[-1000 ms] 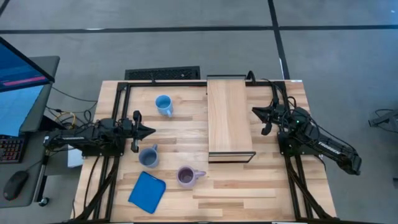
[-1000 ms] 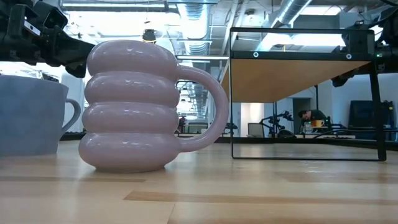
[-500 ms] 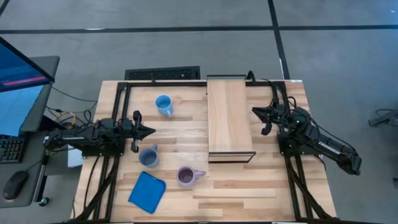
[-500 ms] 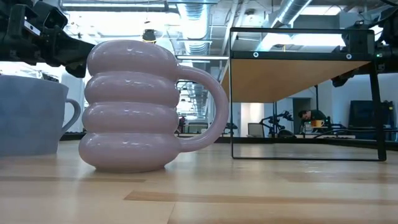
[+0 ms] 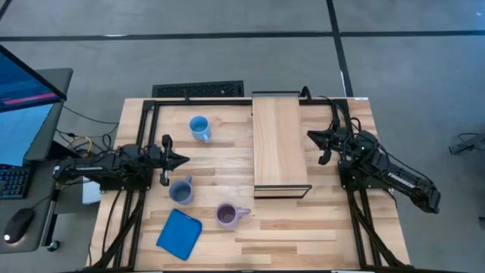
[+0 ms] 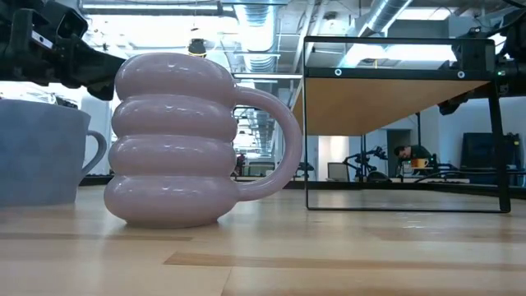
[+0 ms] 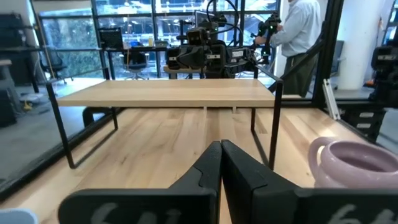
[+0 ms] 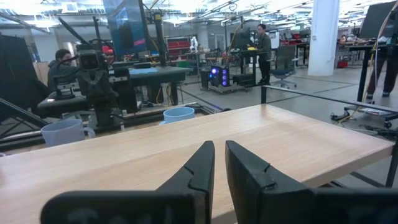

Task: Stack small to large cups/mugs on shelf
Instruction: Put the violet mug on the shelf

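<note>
As a second ago nothing has shifted, left tool (image 5: 184,160) closed empty, right tool (image 8: 219,163) narrow, three mugs (image 5: 181,190) unmoved.

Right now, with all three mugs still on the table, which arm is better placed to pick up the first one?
Left. The left gripper sits beside the grey-blue mug, with the other mugs on its side. The right gripper waits beyond the shelf.

You see three upright mugs: light blue (image 5: 199,127) at ten o'clock, grey-blue (image 5: 181,190) and purple (image 5: 227,215) around seven; the bare shelf (image 5: 279,144) stands centre-right.
</note>
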Motion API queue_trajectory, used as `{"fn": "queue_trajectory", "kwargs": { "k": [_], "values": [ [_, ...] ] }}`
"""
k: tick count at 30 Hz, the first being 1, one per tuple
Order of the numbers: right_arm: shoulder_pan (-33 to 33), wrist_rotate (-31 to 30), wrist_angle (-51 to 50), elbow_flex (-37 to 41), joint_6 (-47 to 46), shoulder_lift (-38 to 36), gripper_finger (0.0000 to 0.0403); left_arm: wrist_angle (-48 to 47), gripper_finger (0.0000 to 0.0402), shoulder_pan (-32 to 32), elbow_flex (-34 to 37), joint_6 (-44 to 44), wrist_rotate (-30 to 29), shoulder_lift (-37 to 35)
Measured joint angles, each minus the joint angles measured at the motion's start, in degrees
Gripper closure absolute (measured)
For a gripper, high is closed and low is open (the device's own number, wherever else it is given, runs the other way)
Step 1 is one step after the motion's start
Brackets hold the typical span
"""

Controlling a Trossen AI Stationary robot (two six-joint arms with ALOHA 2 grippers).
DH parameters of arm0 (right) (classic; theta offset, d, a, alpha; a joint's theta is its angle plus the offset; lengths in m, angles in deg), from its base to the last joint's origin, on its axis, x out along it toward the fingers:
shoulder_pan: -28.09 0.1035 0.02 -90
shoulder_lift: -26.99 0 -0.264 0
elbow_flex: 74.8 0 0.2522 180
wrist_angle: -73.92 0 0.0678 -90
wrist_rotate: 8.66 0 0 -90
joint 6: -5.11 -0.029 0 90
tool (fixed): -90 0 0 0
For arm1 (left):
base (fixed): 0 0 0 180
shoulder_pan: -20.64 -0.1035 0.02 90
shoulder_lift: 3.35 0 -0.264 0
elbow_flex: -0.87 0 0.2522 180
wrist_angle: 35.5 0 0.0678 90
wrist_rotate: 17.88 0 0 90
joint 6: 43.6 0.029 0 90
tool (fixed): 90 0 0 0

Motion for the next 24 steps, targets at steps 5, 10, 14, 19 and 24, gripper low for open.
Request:
{"fn": "queue_trajectory", "kwargs": {
  "k": [5,10,14,19,24],
  "values": [
    [0.0,0.0,0.0,0.0,0.0,0.0,0.0339,0.0,0.0401,0.0,0.0,0.6,0.0,0.0],
    [0.0,0.0,0.0,0.0,0.0,0.0,0.0339,0.0,0.0401,0.0,0.0,-1.8,0.0,0.0],
    [0.0,0.0,0.0,0.0,0.0,0.0,0.0339,0.0,0.0401,0.0,0.0,-6.3,0.0,0.0],
    [0.0,0.0,0.0,0.0,0.0,0.0,0.0339,1.2,0.0401,0.0,0.0,-10.5,-0.1,0.0],
    [0.0,0.0,0.0,0.0,0.0,0.0,0.0339,1.5,0.0401,0.0,0.0,-11.8,-0.1,0.0]
  ]
}}
